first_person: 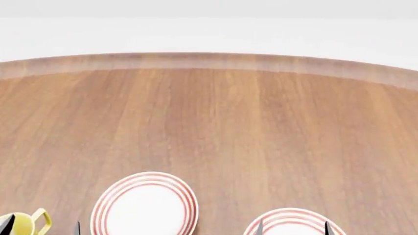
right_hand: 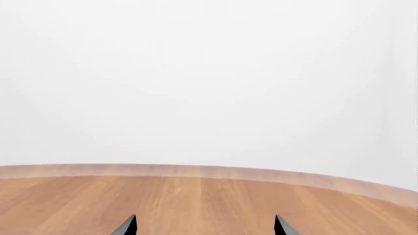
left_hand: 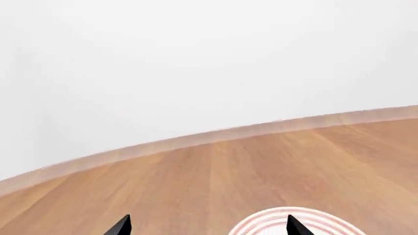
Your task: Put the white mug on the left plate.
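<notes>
Black pointed pincer fingertips, slim, matte, tapered

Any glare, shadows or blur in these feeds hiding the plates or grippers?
Head view: flat even light, no glare; round white red-ringed left plate sharp, casting only a faint shadow. Left wrist view: crisp, plate cropped by the frame edge. Right wrist view: only the wooden table and blank white background.

Two ringed plates lie apart on the wooden table.

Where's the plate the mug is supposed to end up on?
In the head view, the left plate lies on the wooden table near the bottom, left of centre, between a yellow-handled mug at the left edge and the other ringed plate on the right.
</notes>
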### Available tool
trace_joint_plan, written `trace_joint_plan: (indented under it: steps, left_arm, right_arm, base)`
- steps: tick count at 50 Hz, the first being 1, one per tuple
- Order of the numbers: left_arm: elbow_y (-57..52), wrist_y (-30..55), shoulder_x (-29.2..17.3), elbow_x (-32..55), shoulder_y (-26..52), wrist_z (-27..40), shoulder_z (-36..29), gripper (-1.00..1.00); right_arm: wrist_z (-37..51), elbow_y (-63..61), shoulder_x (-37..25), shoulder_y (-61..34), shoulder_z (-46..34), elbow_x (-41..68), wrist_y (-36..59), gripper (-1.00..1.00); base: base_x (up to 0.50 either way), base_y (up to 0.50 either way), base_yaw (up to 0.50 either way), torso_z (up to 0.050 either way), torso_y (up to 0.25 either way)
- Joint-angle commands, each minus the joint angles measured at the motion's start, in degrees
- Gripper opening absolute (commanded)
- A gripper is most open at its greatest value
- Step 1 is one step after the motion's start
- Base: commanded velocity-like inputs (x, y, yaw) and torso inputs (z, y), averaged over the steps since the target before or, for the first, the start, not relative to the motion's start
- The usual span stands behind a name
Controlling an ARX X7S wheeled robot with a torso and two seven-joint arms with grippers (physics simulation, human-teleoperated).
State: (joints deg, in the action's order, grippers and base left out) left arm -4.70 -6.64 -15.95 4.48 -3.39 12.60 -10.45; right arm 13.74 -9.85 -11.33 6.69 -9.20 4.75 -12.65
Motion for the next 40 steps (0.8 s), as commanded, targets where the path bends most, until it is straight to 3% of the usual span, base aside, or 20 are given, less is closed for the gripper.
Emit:
trace_joint_plan:
  steps: [1, 10, 12, 17, 32, 40]
  left_arm:
    - [-1.1, -3.0, -6.4, 2.0, -3.7, -5.0, 0.9, 1.0]
    - [2.9, -14.5, -12.6, 4.3, -10.0, -10.0, 3.9, 1.0]
    - [6.2, -21.5, -13.3, 1.3, -11.7, -10.6, 3.7, 1.0]
    - [9.3, -29.3, -14.7, -4.0, -15.8, -9.9, 4.1, 1.0]
    - [11.9, -39.8, -20.1, 3.8, -24.0, -16.1, 2.7, 1.0]
    - [18.5, -46.2, -19.5, 5.7, -23.0, -21.4, -1.3, 1.0]
  right_arm:
    - [0.4, 0.8, -0.3, -0.5, -0.1, 0.4, -0.1, 1.0]
    - [0.7, 1.4, -0.4, -0.8, -0.4, 0.5, -0.1, 1.0]
    - [0.8, 1.4, -0.5, -0.9, -0.5, 0.6, 0.1, 1.0]
    - [1.0, 1.6, -0.6, -0.9, -0.6, 0.5, 0.1, 1.0]
    - [1.6, 2.0, -0.9, -1.2, -1.2, 0.2, 0.2, 1.0]
    - [1.8, 2.7, -0.9, -1.7, -1.6, 0.1, 0.2, 1.0]
  base:
    - [0.0, 0.0, 0.0, 0.0, 0.0]
    - [0.0, 0.0, 0.0, 0.0, 0.0]
    - [0.0, 0.0, 0.0, 0.0, 0.0]
    - [0.0, 0.0, 0.0, 0.0, 0.0]
    - [0.0, 0.0, 0.0, 0.0, 0.0]
    - [0.0, 0.0, 0.0, 0.0, 0.0]
